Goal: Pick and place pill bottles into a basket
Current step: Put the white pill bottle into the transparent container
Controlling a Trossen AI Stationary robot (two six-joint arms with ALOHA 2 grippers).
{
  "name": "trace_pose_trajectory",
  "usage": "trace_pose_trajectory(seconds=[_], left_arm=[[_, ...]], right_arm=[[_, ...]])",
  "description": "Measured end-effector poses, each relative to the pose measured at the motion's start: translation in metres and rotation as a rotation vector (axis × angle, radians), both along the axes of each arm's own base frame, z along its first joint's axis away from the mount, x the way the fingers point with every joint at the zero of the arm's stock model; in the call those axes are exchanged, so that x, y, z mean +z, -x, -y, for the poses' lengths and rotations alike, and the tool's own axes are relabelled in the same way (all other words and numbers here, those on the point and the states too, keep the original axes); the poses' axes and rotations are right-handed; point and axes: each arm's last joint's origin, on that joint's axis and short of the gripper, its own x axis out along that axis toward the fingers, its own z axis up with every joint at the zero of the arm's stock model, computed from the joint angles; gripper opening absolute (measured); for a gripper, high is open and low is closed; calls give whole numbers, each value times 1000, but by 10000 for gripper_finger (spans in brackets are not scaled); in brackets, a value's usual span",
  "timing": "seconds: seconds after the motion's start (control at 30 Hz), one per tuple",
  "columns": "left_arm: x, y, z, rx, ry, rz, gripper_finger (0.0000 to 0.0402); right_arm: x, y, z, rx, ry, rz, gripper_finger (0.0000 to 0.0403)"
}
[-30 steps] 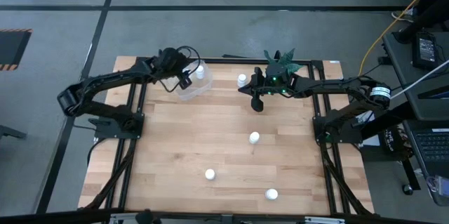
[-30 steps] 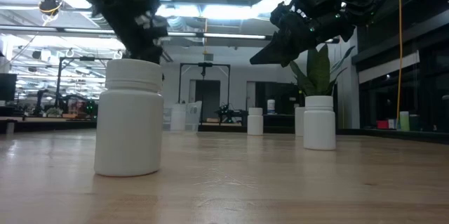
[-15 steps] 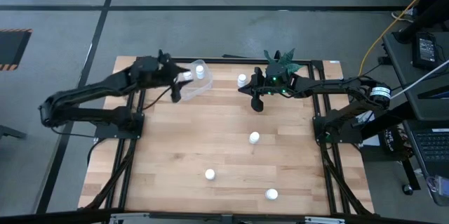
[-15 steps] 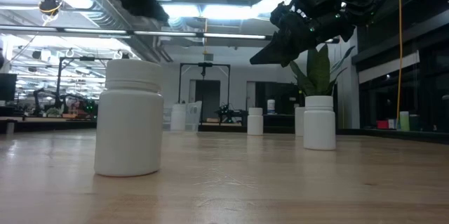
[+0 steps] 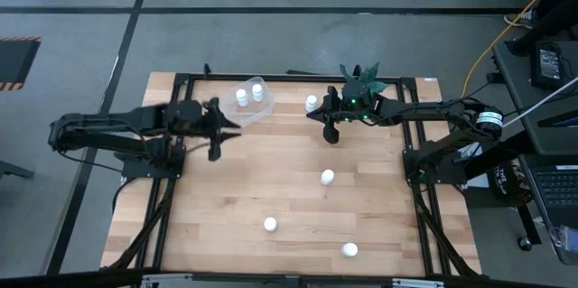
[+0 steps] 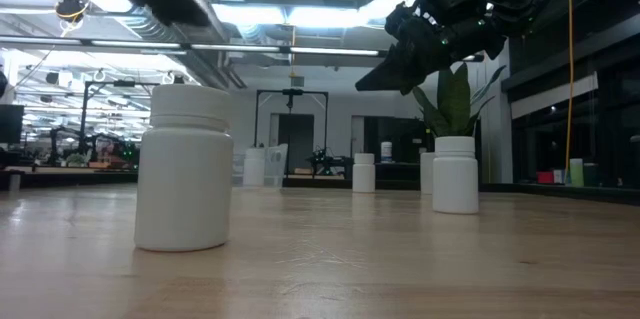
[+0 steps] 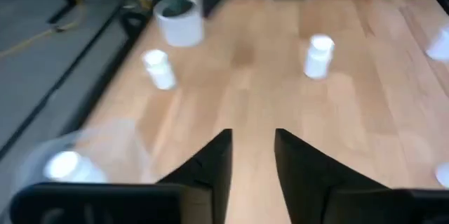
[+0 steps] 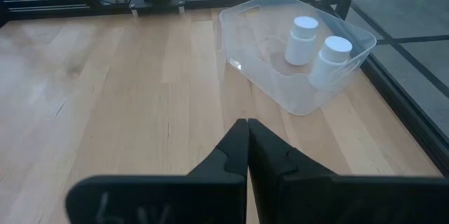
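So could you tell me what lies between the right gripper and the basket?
In the right wrist view, only bare wooden tabletop lies between the shut right gripper and the basket.

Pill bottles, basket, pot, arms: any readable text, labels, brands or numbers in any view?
None readable.
pill bottles: plain white, no label showing.
basket: clear plastic, no marking visible.
plant pot: blurred, nothing legible.
left gripper and right gripper: dark, no lettering visible.

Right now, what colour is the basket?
Clear, see-through plastic basket; best in the right wrist view.
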Motion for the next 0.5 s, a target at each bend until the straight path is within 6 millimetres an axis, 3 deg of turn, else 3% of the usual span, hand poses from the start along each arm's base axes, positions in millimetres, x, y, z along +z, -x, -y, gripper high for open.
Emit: trace_pose_trajectory(seconds=[0.23,0.5], left_arm=[[-58,-14,10,-60,-50,47,42],[-99,-13,13,-61,-32,146,2]], right_arm=[[-1,1,0,-12,-36,-12,7],[-6,3,-1,-24,-82,-64,7]])
